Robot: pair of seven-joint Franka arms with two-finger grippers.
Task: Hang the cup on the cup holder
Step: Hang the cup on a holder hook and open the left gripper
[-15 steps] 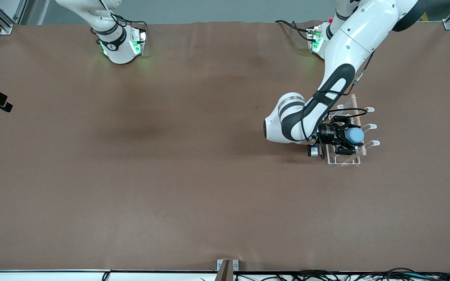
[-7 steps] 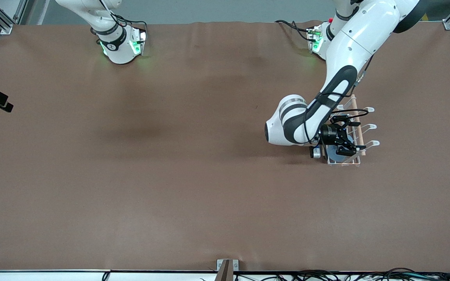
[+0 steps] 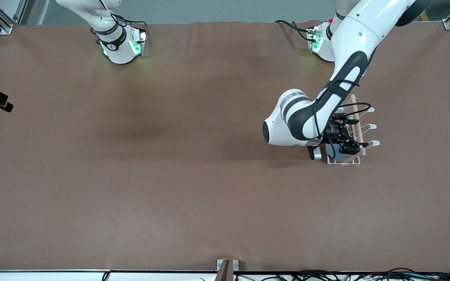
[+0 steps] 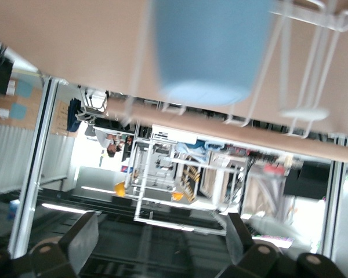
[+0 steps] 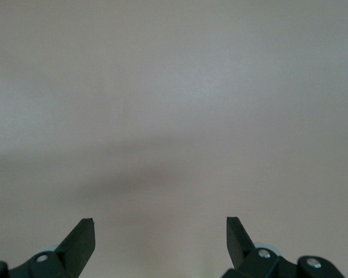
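Note:
The cup (image 4: 211, 49) is a light-blue tumbler that sits among the white wires of the cup holder (image 4: 306, 87), apart from my left gripper's fingertips. In the front view the cup holder (image 3: 368, 127) stands toward the left arm's end of the table, with its wooden dowel (image 3: 358, 127) along the top. The cup shows there only as a light-blue patch (image 3: 339, 156) low in the rack. My left gripper (image 3: 353, 137) is over the rack, open and empty. My right gripper (image 5: 160, 237) is open and empty over a bare surface; it is at the left edge of the front view and waits.
The brown table mat (image 3: 193, 164) is bare apart from the rack. The two arm bases (image 3: 119, 47) stand along the table's edge farthest from the front camera. A small metal bracket (image 3: 227, 265) sits at the nearest edge.
One second ago my left gripper was shut on the cup over the rack. It has since opened, and the cup now sits lower in the rack, apart from the fingers. The right arm has not moved.

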